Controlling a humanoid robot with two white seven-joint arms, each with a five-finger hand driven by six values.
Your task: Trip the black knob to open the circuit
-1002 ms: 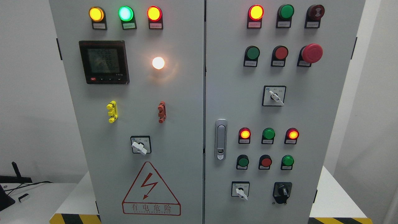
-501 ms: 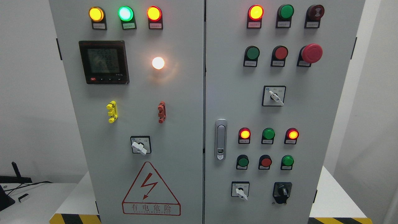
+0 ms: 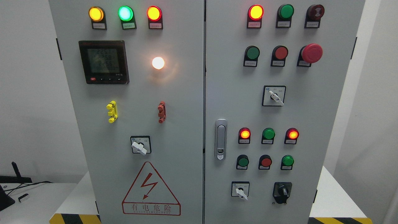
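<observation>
From my head camera I face a grey electrical cabinet (image 3: 174,93) with two doors, and neither of my hands shows anywhere in the picture, so I cannot say whether their fingers are apart or together. I judge that the task has not truly begun: this is the step before the reach, with the target found but nothing touched.

The black knob (image 3: 282,190) sits low on the right door, at the bottom right of the controls, on a dark plate. Just to its left is a white-handled selector switch (image 3: 240,190), and above it stands a row of three small push buttons, the nearest being the green push button (image 3: 287,161). Further up, two red indicator lamps (image 3: 244,134) glow, so the panel looks live to me. The silver door latch (image 3: 220,139) is well to the left of the knob, near the seam between the doors.

Since the knob lies toward the lower right, I reckon my right arm is the natural one to bring up from that side. The move calls for fingers closing around the knob's short pointer and a turn, keeping clear of the white selector beside it and the buttons above.
</observation>
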